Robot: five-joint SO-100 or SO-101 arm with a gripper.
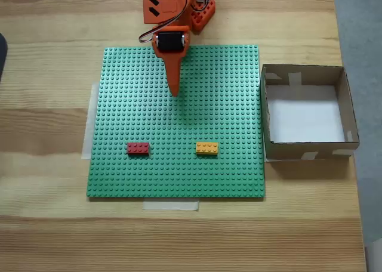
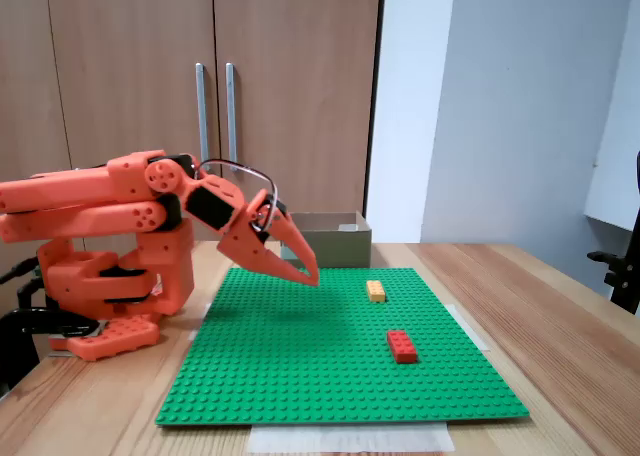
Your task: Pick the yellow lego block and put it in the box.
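The yellow lego block (image 1: 207, 147) (image 2: 375, 290) lies flat on the green studded baseplate (image 1: 227, 99) (image 2: 330, 376), toward its front right in the top-down fixed view. The box (image 1: 352, 126) (image 2: 335, 244), brown cardboard with a white bottom, stands empty just right of the plate in that view. My orange gripper (image 1: 174, 92) (image 2: 310, 276) hangs above the plate's back middle, well short of the block. Its fingers meet at the tip, shut, with nothing held.
A red brick (image 1: 138, 148) (image 2: 402, 345) lies on the plate, left of the yellow one in the top-down fixed view. The arm's orange base (image 1: 200, 12) (image 2: 110, 306) sits behind the plate. Tape strips hold the plate to the wooden table (image 1: 48, 224).
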